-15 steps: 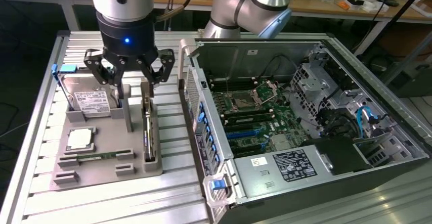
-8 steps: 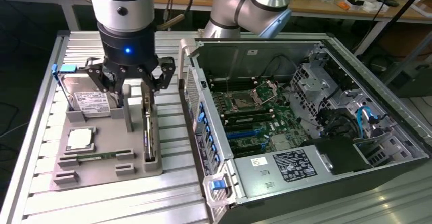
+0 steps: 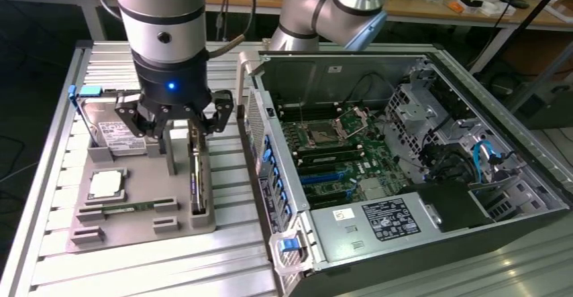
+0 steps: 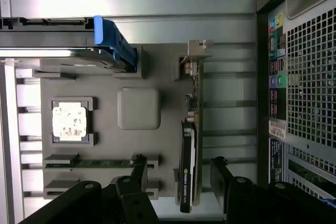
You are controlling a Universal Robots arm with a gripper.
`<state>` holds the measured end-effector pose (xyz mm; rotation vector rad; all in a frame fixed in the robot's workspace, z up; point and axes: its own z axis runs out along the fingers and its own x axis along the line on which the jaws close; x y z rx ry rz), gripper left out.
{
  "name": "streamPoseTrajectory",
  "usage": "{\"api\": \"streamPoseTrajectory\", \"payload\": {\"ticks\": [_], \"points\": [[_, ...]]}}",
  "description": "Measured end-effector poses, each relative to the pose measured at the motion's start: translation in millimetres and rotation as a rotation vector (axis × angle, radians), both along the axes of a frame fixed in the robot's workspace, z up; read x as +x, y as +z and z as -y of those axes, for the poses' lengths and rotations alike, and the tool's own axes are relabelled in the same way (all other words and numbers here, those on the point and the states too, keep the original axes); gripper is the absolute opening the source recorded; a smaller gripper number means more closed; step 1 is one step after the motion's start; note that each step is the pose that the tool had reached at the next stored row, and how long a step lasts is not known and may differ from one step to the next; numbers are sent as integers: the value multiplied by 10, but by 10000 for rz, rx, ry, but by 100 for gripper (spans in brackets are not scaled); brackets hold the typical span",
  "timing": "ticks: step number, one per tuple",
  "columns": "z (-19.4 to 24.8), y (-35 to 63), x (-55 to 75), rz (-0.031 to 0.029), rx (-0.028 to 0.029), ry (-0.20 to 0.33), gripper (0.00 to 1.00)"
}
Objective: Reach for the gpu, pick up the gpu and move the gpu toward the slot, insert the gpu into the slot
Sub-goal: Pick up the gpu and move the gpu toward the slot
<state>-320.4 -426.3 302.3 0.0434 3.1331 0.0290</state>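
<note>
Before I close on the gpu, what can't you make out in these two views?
- gpu far end: exterior view, covered by the open gripper.
- gpu connector edge: both views, sunk in the gray fixture.
- slot: exterior view, too small to single out on the cluttered motherboard.
- hard drive: exterior view, partly behind the gripper.

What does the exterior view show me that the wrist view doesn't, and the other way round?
Exterior view: the arm over the tray, and the motherboard inside the open computer case. Wrist view: the case's rear ports face-on, and a gap between the gpu and each finger. Both: the gpu standing on edge in the tray, the open gripper above it, and the hard drive, processor and memory stick in their holders.
</note>
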Motion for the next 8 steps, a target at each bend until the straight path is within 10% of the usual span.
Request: {"api": "streamPoseTrajectory", "payload": {"ticks": [8], "points": [[60,-144,18,-3,-2,-1,60]]}}
